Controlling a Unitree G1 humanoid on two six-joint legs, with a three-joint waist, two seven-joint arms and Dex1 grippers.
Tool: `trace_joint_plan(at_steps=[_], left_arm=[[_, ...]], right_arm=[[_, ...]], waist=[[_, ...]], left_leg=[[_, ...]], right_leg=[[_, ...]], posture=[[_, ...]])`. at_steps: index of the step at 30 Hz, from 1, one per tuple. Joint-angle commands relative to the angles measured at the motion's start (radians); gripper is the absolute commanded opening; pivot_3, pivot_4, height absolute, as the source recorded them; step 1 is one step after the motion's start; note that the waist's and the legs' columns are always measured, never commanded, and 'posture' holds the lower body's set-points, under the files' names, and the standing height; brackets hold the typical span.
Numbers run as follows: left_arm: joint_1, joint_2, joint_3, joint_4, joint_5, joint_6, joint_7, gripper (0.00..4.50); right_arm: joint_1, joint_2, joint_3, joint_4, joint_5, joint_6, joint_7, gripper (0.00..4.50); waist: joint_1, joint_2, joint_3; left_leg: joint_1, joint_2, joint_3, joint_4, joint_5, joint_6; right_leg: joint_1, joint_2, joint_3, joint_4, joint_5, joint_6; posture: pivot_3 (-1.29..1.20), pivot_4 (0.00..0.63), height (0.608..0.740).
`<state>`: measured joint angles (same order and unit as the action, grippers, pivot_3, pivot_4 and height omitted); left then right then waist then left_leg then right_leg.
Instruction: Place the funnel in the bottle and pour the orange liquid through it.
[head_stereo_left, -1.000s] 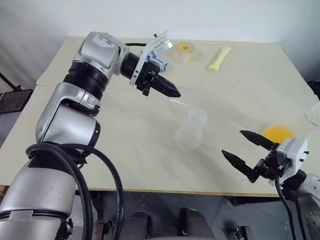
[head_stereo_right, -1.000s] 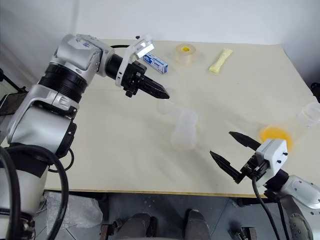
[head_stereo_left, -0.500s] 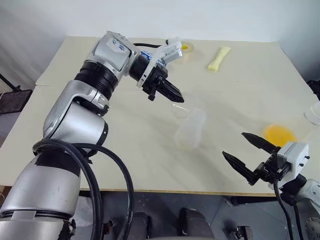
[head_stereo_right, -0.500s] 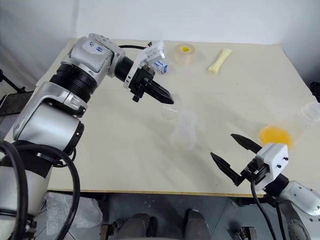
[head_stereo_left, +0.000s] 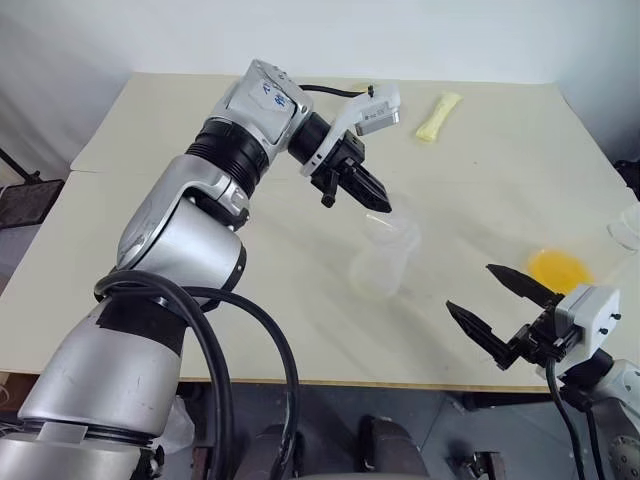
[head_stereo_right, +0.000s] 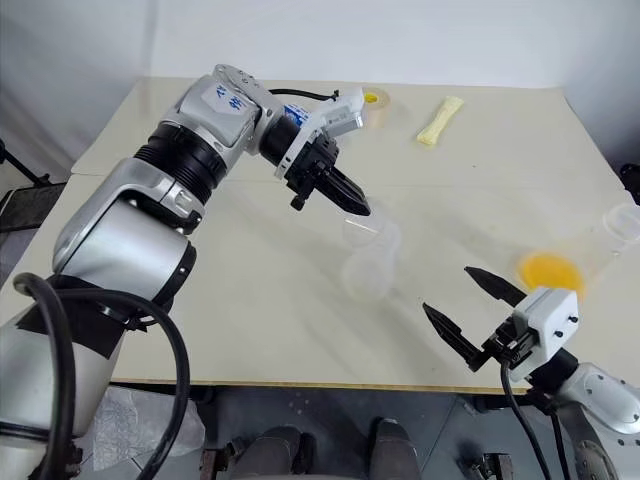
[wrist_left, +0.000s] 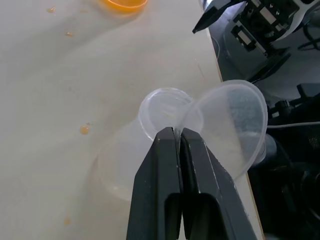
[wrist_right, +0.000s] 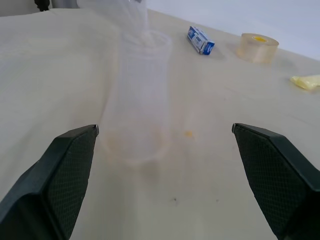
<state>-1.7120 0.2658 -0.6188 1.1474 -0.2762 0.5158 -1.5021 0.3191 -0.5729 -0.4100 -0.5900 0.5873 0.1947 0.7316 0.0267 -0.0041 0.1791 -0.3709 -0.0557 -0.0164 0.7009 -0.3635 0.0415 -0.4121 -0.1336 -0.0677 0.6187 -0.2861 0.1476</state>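
Carrying the funnel (wrist_left: 235, 125) pinched by its rim in my left pincer (head_stereo_left: 375, 199), I've swung from 10 o'clock to just over the bottle (head_stereo_left: 385, 262) mid-table, so seating comes next; right pincer (head_stereo_left: 497, 305) waits spread, orange liquid (head_stereo_left: 557, 267) at 3 o'clock.

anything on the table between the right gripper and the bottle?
Bare tabletop apart from small orange drips; the right wrist view shows it between the right gripper and the bottle.
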Motion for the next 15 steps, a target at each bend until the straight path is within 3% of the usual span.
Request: trace_joint_plan(at_steps=[1, 3, 6, 15], left_arm=[[-0.049, -0.02, 0.006, 0.021, 0.02, -0.024, -0.112, 0.03], [-0.055, -0.031, 0.017, 0.036, 0.031, -0.028, -0.112, 0.03], [-0.057, -0.037, 0.027, 0.043, 0.036, -0.042, -0.112, 0.66], [-0.064, -0.034, 0.063, 0.034, 0.029, -0.048, -0.112, 3.51]], right_arm=[[0.01, 0.011, -0.02, -0.041, 0.001, -0.03, -0.009, 4.5], [0.012, 0.014, -0.021, -0.043, -0.001, -0.031, -0.011, 4.5], [0.017, 0.017, -0.023, -0.045, -0.004, -0.034, -0.013, 4.5], [0.046, 0.019, -0.036, -0.056, -0.003, -0.051, -0.012, 4.5]], waist=[[0.001, 0.0, 0.0], [0.001, 0.0, 0.0], [0.0, 0.0, 0.0], [0.0, 0.0, 0.0]], left_leg=[[0.0, 0.0, 0.0, 0.0, 0.0, 0.0], [0.0, 0.0, 0.0, 0.0, 0.0, 0.001], [0.0, 0.0, 0.0, 0.0, 0.0, 0.001], [0.0, 0.0, 0.0, 0.0, 0.0, 0.001]], right_leg=[[0.0, 0.0, 0.0, 0.0, 0.0, 0.0], [0.0, 0.0, 0.0, 0.0, 0.0, 0.0], [0.0, 0.0, 0.0, 0.0, 0.0, 0.0], [0.0, 0.0, 0.0, 0.0, 0.0, 0.0]], posture=[[0.0, 0.15, 0.74], [0.0, 0.15, 0.74], [0.0, 0.15, 0.74], [0.0, 0.15, 0.74]])
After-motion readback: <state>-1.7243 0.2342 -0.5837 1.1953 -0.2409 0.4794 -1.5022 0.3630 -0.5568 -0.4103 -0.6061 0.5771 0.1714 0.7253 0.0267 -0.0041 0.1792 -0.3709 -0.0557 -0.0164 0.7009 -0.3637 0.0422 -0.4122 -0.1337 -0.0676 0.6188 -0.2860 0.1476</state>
